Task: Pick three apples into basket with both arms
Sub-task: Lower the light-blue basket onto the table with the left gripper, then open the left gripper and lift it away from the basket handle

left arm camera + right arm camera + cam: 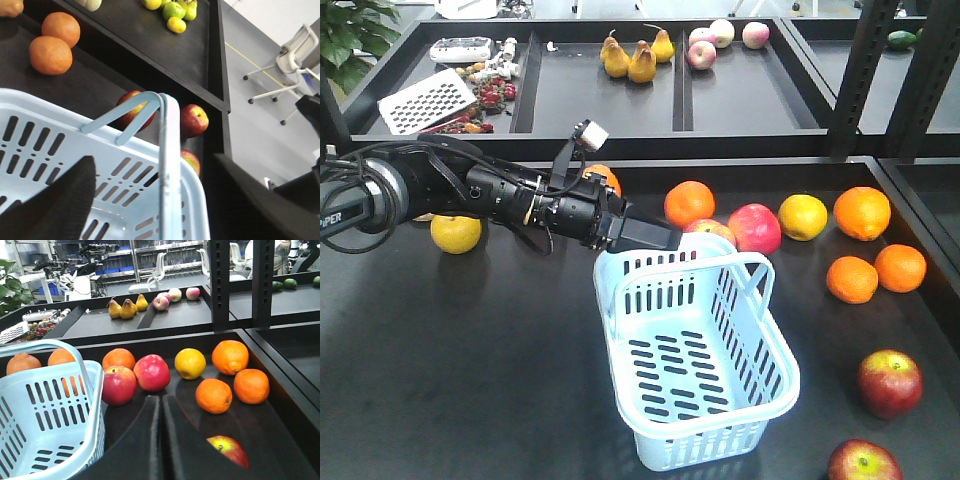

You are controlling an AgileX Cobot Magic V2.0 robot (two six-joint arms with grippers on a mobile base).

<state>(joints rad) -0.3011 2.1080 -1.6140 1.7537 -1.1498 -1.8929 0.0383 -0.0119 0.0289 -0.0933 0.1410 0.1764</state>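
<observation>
Peering in, I see the basket (700, 445) mid-table holds no fruit, so all three picks remain. Two apples (890, 383) lie near right on the table (470, 380); the third may be out of view. Left claw (152, 165) gapes wide astride the basket's handle; right claw (161, 400) is pinched closed, empty.

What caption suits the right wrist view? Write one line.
Shut right end effector near a dark-red apple, with the light-blue basket and oranges ahead.

I was running the rig in what looked like a lab dressed up as a shop. Black produce trays (580, 100) held pears (638, 55) at twelve o'clock, with rolling office chairs (150, 276) and equipment shelves (165, 247) beyond at eleven.
</observation>
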